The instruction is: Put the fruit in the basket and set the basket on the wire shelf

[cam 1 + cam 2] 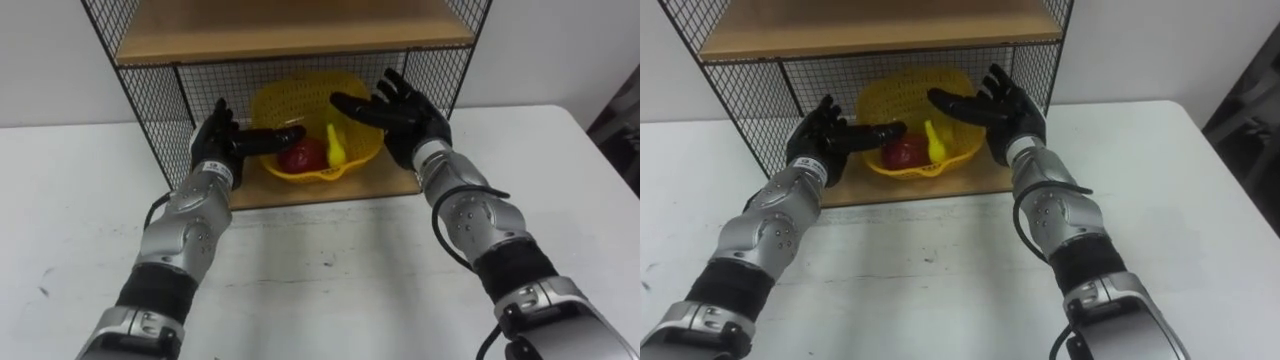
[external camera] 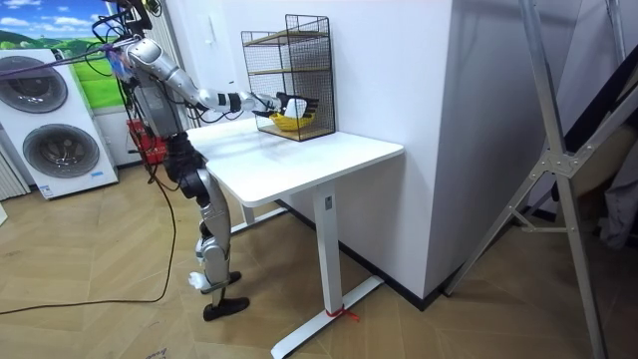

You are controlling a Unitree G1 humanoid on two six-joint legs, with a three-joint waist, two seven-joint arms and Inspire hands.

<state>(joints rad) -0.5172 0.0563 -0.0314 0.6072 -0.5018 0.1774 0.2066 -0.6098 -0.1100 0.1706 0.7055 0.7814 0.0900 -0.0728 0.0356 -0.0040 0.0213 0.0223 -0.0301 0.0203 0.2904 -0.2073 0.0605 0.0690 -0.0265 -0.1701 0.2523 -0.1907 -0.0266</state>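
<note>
Well, the basket (image 1: 285, 100) sits on the bottom level of the wire shelf (image 1: 150, 100), red fruit (image 1: 303, 155) and yellow fruit (image 1: 336, 147) inside. My left hand (image 1: 222, 140) and right hand (image 1: 405, 115) flank it, fingers straight and apart, seemingly just off the rim, likely to steady it.

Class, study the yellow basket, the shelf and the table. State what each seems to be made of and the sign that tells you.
Yellow basket: probably plastic, slightly glossy; its moulded lattice wall is uniformly bright. Shelf: thin black wire mesh, likely coated metal, with tan, wood-look boards. Table: smooth matt white top, perhaps laminate.
</note>
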